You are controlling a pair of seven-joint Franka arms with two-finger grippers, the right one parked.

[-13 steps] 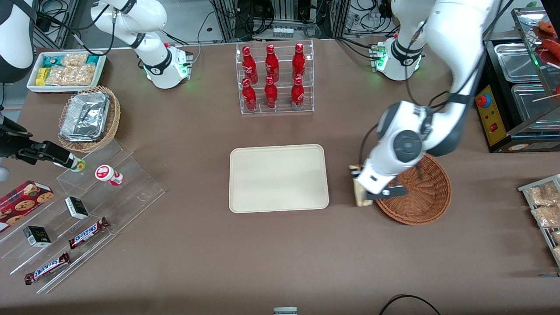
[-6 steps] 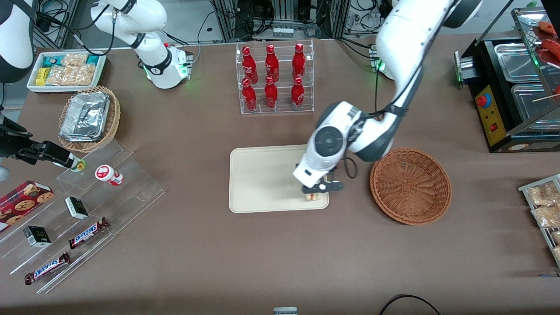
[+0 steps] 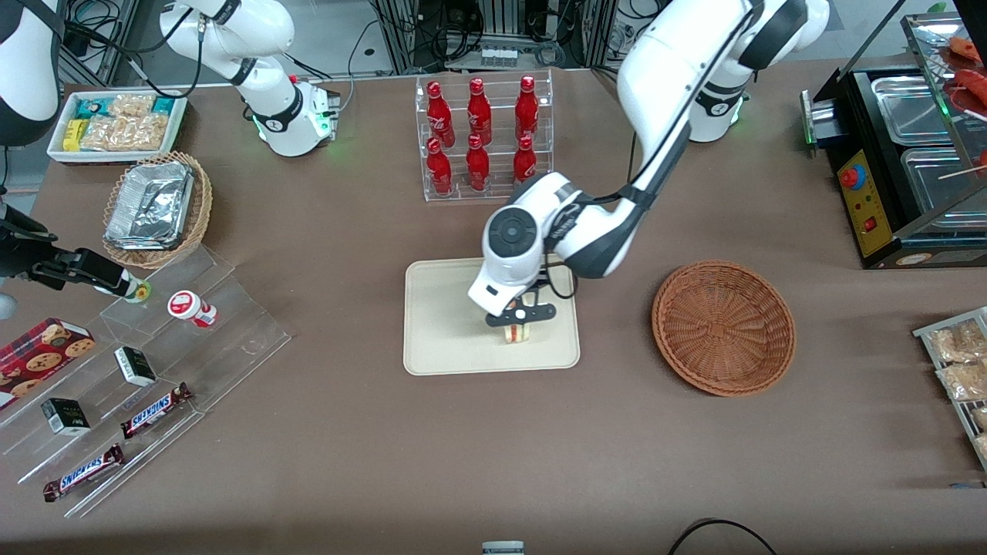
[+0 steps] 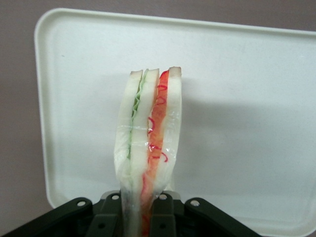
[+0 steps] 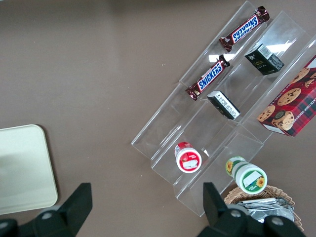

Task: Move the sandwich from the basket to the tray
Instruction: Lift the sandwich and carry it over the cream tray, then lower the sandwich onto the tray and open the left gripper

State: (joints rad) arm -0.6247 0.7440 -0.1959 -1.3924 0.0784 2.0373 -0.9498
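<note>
Sandwich point(image 4: 148, 143): your clear-wrapped wedge hangs over the tray, filling edge showing red and green layers between pale bread; in the front view it peeks out under the wrist point(image 3: 515, 333)
Claw point(image 4: 140, 207): you have it clenched on the sandwich, black fingers point(image 4: 112, 217) pressing the wrap from both sides; it sits above the tray's middle
Tray point(image 3: 439, 324): cream, rounded corners, flat on the brown counter point(image 3: 347, 447); you can see a bare stretch of it all round the wedge
Basket point(image 3: 723, 327): reddish-brown wicker, beside the tray toward the working arm's end, well apart from the sandwich
Bottle rack point(image 3: 484, 139): red bottles, farther from the front camera than the tray
</note>
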